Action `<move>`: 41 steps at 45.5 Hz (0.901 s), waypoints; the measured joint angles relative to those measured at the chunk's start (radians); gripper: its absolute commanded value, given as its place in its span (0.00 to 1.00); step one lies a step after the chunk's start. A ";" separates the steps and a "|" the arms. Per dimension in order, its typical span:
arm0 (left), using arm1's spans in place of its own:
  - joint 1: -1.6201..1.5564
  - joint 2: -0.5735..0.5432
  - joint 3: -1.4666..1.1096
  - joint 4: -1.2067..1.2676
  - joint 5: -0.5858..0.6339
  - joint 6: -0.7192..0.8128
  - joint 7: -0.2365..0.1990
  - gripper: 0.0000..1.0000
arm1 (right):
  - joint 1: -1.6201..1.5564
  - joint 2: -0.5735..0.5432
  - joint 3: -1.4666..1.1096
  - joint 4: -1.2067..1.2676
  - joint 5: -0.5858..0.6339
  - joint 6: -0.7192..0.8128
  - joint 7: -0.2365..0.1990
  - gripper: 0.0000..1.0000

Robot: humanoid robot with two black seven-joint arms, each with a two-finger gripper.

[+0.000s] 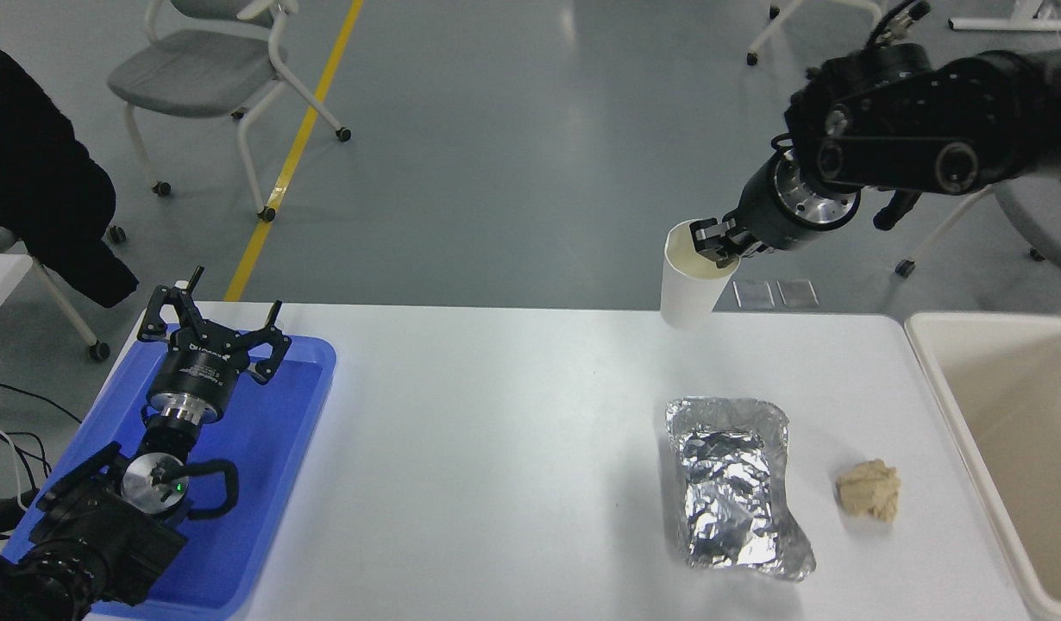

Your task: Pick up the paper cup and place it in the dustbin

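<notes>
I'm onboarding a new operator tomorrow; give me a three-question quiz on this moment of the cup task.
1. True or false: the paper cup stands on the table.
2. What does the right gripper pinch? A) the foil tray B) the cup's rim C) the paper ball
3. Fill in: the left gripper is parked, open, over the blue ____.

Key: 1 false, it hangs lifted in the gripper, not yet over the dustbin. 2 B. 3 tray.
</notes>
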 measured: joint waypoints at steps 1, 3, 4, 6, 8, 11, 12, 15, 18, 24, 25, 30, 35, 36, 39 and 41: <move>0.000 0.000 0.000 0.000 0.000 0.000 0.000 1.00 | 0.020 -0.002 -0.005 0.008 0.003 0.010 -0.003 0.00; 0.000 0.001 0.000 0.000 0.000 0.000 0.000 1.00 | 0.045 -0.005 -0.011 0.017 0.006 0.021 -0.006 0.00; 0.000 0.001 0.000 0.000 0.000 0.000 0.000 1.00 | 0.061 -0.006 -0.015 0.023 0.008 0.029 -0.009 0.00; 0.000 0.001 0.000 0.000 0.000 0.000 0.000 1.00 | 0.080 -0.008 -0.020 0.030 0.011 0.040 -0.012 0.00; 0.001 0.001 0.000 0.000 0.000 0.000 0.000 1.00 | 0.100 -0.009 -0.026 0.037 0.013 0.052 -0.015 0.00; 0.001 0.001 0.000 0.000 0.000 0.000 0.000 1.00 | 0.123 -0.012 -0.037 0.045 0.016 0.067 -0.019 0.00; 0.001 0.001 0.000 0.000 0.000 0.000 0.000 1.00 | 0.128 -0.013 -0.041 0.047 0.017 0.070 -0.020 0.00; 0.001 0.001 0.000 0.000 0.000 0.000 0.000 1.00 | 0.147 -0.020 -0.058 0.052 0.018 0.083 -0.022 0.00; 0.001 0.002 0.001 0.000 0.000 0.000 0.000 1.00 | 0.164 -0.034 -0.079 0.055 0.018 0.097 -0.023 0.00; 0.001 0.003 0.002 0.000 0.000 0.000 0.000 1.00 | 0.187 -0.091 -0.134 0.057 0.006 0.119 -0.025 0.00; 0.001 0.003 0.002 0.000 0.000 0.000 0.000 1.00 | 0.189 -0.102 -0.143 0.057 0.003 0.121 -0.025 0.00; 0.001 0.004 0.002 0.001 0.000 0.000 0.000 1.00 | 0.197 -0.187 -0.193 0.054 -0.044 0.129 -0.024 0.00; 0.002 0.006 0.002 0.001 0.001 0.000 0.000 1.00 | 0.194 -0.312 -0.225 0.037 -0.135 0.131 -0.022 0.00; 0.002 0.005 0.002 0.001 0.001 0.000 0.000 1.00 | 0.190 -0.337 -0.226 0.032 -0.151 0.131 -0.021 0.00; 0.002 0.006 0.002 0.002 0.001 0.000 0.000 1.00 | 0.169 -0.434 -0.234 0.008 -0.225 0.130 -0.022 0.00; 0.002 0.006 0.002 0.001 0.001 0.000 0.000 1.00 | 0.150 -0.499 -0.227 -0.013 -0.276 0.127 -0.021 0.00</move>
